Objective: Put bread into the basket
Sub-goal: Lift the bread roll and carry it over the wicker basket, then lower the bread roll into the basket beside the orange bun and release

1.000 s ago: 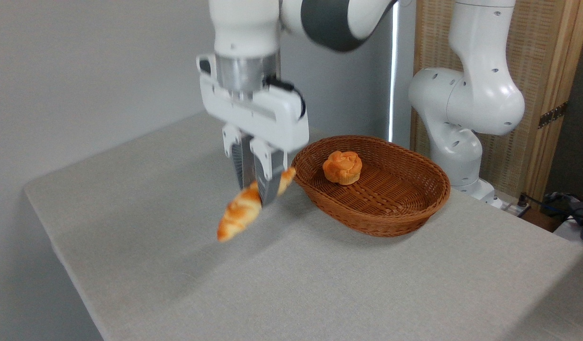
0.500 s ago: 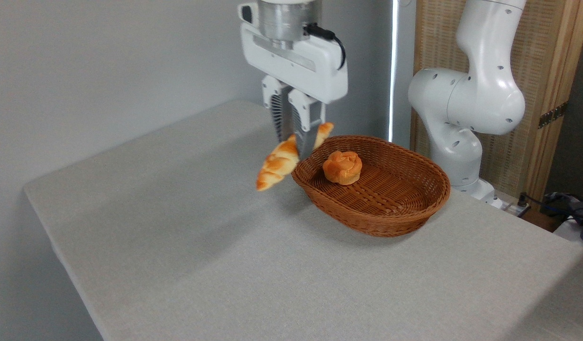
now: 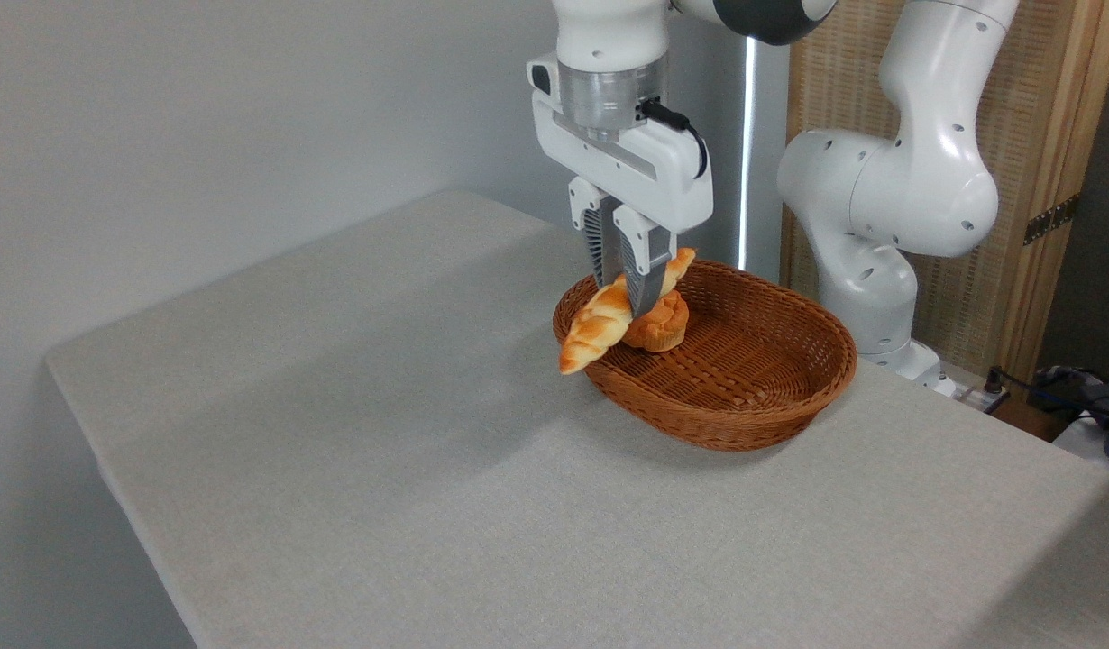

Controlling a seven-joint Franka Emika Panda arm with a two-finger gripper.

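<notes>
The gripper (image 3: 630, 302) hangs over the left end of the basket (image 3: 753, 397), its two fingers pointing down and clamped on the bread (image 3: 600, 321) near the loaf's middle. The bread is held clear of any surface and tilted: its lower pointed end reaches down and left past the basket's braided rim, out over the table (image 3: 446, 487), while its upper pointed end shows to the right of the fingers, above the basket's interior. The loaf is thus only partly over the basket and is not resting in it. Directly behind the fingers, a small round bun (image 3: 659, 326) sits on the basket floor near the left end; whether the bread touches it cannot be told from this view. The basket stands on the table near the far right edge, with the robot's white base column (image 3: 879, 270) just behind it. The near and left portions of the grey table cover show only the arm's shadow.
</notes>
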